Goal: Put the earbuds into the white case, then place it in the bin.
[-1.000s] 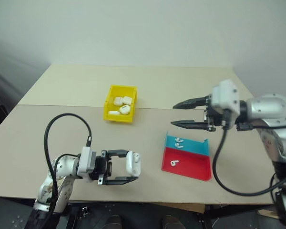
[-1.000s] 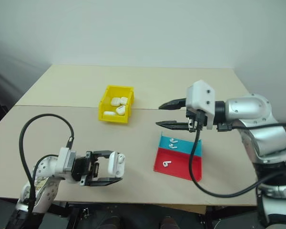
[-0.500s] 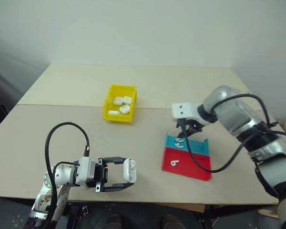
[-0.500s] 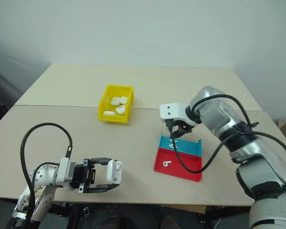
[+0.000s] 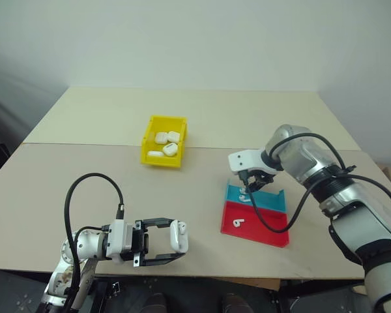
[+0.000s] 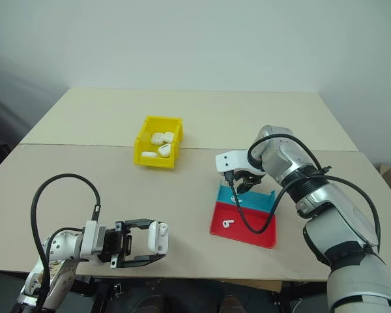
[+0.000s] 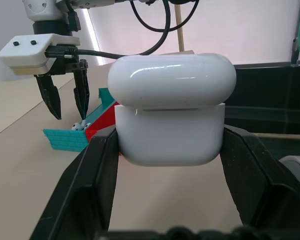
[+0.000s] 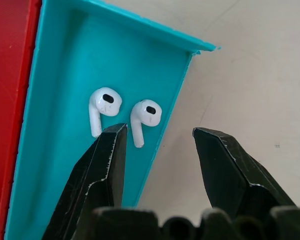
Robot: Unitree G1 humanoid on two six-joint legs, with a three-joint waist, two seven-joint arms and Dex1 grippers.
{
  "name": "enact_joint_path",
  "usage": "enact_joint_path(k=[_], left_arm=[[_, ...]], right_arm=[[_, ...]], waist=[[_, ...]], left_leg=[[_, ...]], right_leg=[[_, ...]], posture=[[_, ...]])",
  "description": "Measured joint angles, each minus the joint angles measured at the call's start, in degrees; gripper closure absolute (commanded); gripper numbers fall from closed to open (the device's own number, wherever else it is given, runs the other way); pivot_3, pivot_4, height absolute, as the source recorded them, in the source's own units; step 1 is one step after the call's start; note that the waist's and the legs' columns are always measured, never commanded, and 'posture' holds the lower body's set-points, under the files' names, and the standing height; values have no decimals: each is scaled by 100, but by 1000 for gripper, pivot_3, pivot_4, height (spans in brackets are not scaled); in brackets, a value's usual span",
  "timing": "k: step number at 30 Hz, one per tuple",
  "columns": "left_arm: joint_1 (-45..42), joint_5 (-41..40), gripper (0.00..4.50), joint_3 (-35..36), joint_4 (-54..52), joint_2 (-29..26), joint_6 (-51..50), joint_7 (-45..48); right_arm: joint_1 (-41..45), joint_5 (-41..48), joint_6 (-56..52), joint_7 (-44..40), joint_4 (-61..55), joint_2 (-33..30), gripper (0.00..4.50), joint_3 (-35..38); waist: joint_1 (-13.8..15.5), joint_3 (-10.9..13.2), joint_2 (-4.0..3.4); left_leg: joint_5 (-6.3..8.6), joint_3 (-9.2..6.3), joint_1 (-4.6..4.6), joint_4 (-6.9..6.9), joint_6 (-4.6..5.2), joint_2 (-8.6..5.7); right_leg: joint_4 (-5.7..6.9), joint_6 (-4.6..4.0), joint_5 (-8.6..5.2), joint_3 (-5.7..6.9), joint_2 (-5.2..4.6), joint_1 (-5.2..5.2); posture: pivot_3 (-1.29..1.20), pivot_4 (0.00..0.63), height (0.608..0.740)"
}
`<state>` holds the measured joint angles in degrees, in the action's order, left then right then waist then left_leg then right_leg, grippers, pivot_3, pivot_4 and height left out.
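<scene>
A pale beige worktop [image 5: 247, 117], crossed by 1 seam, stands against a plain white wall [image 5: 195, 39]. Dark floor [image 5: 202, 303] shows below its near edge.

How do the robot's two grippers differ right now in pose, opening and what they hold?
The left gripper points sideways, level, near the table's front edge; the right gripper points steeply down over the tray's teal section. The left is shut on the white case; the right is open and empty, above two earbuds. Both have two black fingers.
</scene>
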<state>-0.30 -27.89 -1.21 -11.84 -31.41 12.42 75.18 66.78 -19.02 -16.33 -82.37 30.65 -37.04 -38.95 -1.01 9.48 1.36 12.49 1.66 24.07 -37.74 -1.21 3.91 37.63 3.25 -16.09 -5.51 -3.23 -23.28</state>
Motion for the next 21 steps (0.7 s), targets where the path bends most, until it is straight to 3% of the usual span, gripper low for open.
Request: enact_joint_path(k=[21], left_arm=[[-106, 78, 1737, -90, -4, -7, 0, -69]], right_arm=[[-118, -243, 6, 153, 221, 261, 1934, 34]], waist=[[-8, 0, 0]], left_leg=[[0, 0, -1, 0, 0, 0]], right_leg=[[2, 0, 0, 0, 1, 0]], posture=[[0, 150, 740]])
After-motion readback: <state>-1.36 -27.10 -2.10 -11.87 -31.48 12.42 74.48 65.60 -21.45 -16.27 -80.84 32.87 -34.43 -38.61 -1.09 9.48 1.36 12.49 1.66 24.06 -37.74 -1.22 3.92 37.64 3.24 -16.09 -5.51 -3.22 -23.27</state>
